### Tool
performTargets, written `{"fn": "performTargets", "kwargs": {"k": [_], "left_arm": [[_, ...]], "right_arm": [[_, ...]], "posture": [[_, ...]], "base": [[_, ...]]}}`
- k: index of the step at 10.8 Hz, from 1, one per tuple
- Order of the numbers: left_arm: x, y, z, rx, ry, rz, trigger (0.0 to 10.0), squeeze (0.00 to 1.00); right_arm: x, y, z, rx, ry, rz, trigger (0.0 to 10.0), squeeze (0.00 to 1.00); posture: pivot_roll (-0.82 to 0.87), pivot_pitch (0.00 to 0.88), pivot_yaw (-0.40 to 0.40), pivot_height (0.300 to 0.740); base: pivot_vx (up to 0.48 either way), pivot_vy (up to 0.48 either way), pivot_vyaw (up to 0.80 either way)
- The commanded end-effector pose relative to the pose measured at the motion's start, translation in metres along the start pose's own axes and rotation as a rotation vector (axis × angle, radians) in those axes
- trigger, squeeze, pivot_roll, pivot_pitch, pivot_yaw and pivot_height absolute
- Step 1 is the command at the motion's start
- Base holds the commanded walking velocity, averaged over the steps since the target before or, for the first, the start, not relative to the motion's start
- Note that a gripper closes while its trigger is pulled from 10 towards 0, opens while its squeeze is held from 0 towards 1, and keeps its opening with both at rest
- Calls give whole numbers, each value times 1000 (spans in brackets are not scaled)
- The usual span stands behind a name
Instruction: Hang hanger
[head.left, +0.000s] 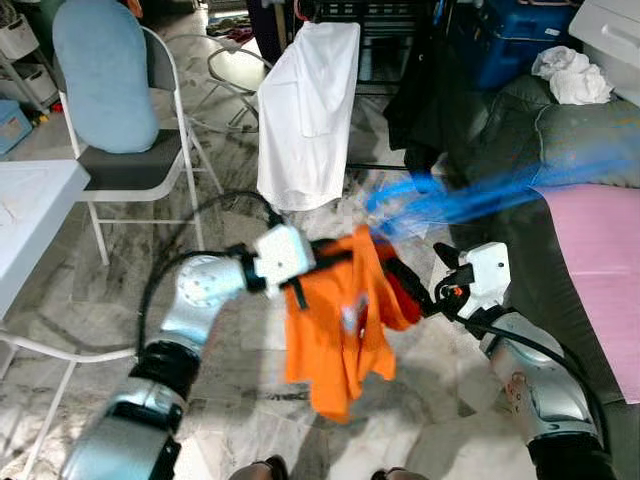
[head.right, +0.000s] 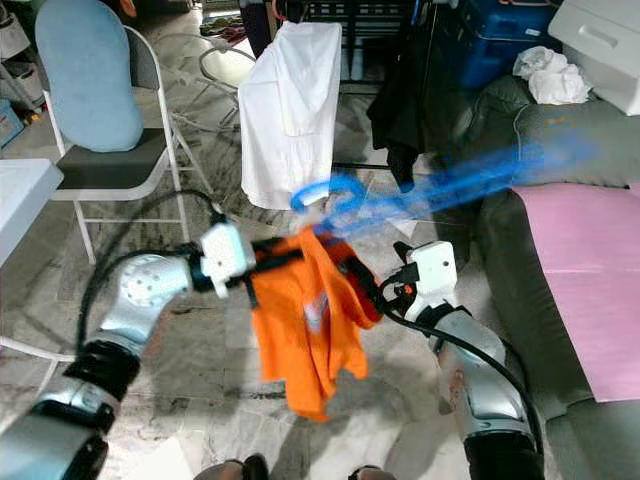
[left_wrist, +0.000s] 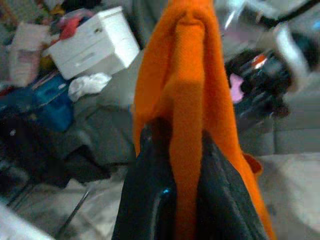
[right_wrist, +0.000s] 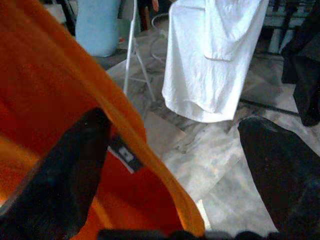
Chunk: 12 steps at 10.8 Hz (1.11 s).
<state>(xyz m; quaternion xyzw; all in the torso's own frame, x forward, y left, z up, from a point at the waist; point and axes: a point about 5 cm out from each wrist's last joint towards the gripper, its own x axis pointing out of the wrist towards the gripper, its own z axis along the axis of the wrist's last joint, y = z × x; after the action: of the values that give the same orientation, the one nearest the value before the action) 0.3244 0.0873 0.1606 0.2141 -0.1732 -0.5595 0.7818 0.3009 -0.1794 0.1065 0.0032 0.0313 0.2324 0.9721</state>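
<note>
Hanging is not yet done; orange cotton shirt (head.left: 340, 320) on blurred blue plastic hanger (head.right: 400, 200) is pinched by left gripper (left_wrist: 182, 200); right gripper (right_wrist: 175, 165) is spread wide, apparently empty; dark clothes rack (head.left: 380, 20) stands well apart.

Both eye views look down and forward from the head at the marble floor (head.left: 240, 400), sharing the orange shirt (head.left: 345, 320), white shirt (head.right: 290, 110) and folding chair (head.left: 130, 170). The left wrist view sits close against the orange shirt, facing the sofa (left_wrist: 100, 130). The right wrist view, equally close, faces the white shirt and chair.
</note>
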Motion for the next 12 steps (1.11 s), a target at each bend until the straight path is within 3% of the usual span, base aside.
{"fn": "performTargets", "kwargs": {"k": [1, 4, 5, 7, 9, 11, 12], "left_arm": [[1, 5, 11, 15, -53, -2, 0, 0], [4, 10, 31, -61, -182, 43, 0, 0], [-1, 14, 33, -62, -178, 45, 0, 0], [-16, 20, 23, -36, -102, 63, 0, 0], [-31, 22, 11, -44, -27, 60, 0, 0], [-43, 13, -8, -104, 34, 37, 0, 0], [-43, 7, -12, -107, 43, 2, 0, 0]], "right_arm": [[0, 1, -8, 11, 40, -5, 10000, 0], [-4, -7, -44, 54, 219, -94, 10000, 0], [-16, -21, -56, 81, 270, -193, 0, 0], [-43, -49, -57, 131, 254, -351, 0, 0], [-76, -83, -48, 94, 252, -497, 0, 0], [-92, -119, -10, 56, 164, -626, 0, 0], [-92, -129, 7, 32, 120, -654, 0, 0]], "posture": [[-210, 121, 88, 740], [-202, 123, 83, 740], [-191, 125, 75, 740], [-193, 129, 69, 740], [-209, 133, 69, 740], [-222, 135, 71, 740], [-236, 138, 73, 740]], "base": [[0, 0, 0], [0, 0, 0], [0, 0, 0], [0, 0, 0], [0, 0, 0], [0, 0, 0], [0, 0, 0]]}}
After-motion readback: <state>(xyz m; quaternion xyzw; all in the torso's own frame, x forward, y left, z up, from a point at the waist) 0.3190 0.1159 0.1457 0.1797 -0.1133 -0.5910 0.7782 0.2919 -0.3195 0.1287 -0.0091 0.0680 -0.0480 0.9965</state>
